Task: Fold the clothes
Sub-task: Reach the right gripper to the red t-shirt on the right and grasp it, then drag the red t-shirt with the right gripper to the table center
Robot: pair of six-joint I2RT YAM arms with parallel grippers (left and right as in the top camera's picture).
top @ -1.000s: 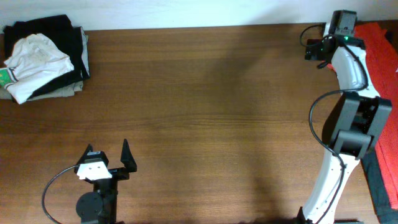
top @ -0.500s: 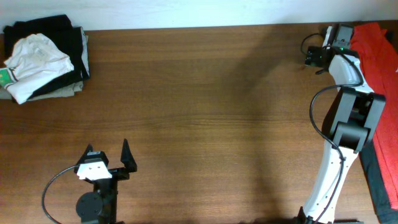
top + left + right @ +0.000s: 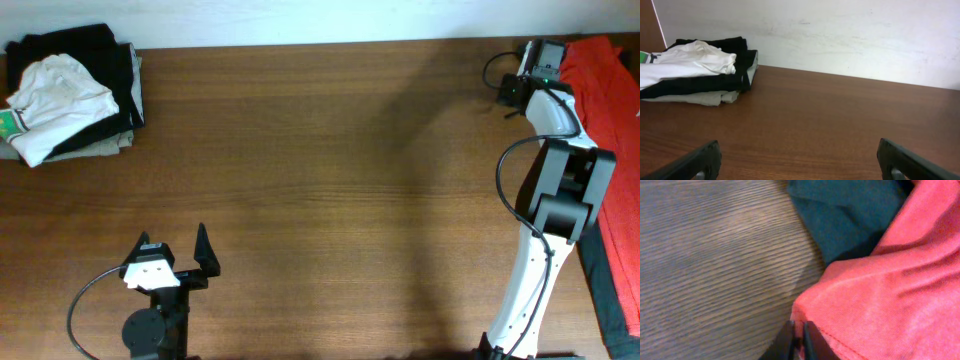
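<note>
Tabletop [image 3: 330, 180] brown wood, white wall [image 3: 840, 35] behind. Left gripper [image 3: 172, 240] wide open, empty; right gripper [image 3: 799, 337] pinching red garment [image 3: 880, 295] hem.

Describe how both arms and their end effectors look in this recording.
The left arm is black with a white block behind the left end effector, whose two fingers are black and tapered; a black cable loops from it. The right arm has white links, black joint housings and black cable loops. The right end effector shows dark fingers.
</note>
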